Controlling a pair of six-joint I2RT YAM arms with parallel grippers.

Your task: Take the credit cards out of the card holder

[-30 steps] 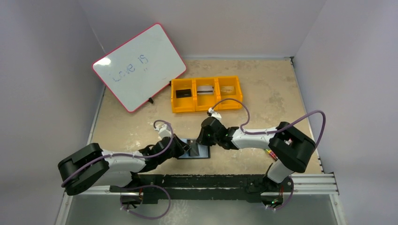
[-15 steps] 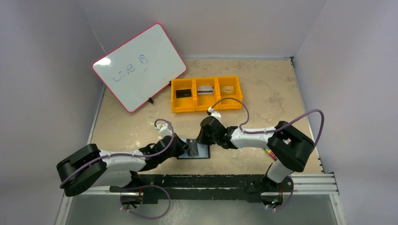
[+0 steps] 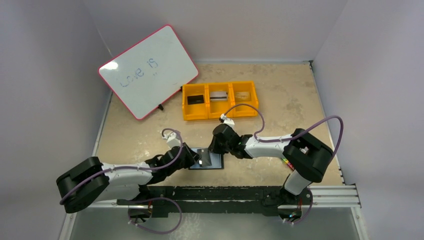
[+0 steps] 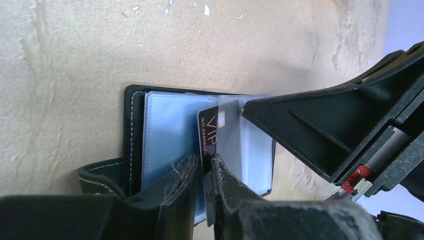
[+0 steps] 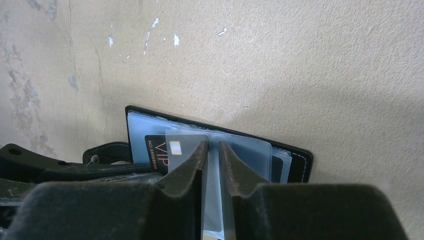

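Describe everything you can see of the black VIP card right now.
The thin black plastic card bears coppery VIP lettering, a small number line and a pale chip. It sits partly inside a clear sleeve of the open black card holder, the left gripper part open at its near edge, while the right gripper pinches the sleeve.

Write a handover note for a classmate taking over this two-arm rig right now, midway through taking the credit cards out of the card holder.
Left gripper: part open at the black plastic VIP card, which sits partly inside a sleeve.
Right gripper: shut on a clear plastic sleeve of the small black book-fold card holder, lying open on the table.
Done: the orange three-compartment tray holds a black card, a silvery-grey card and a pale card, one per compartment.
Left: draw the VIP card free; other sleeves can't be read from here, so check them.
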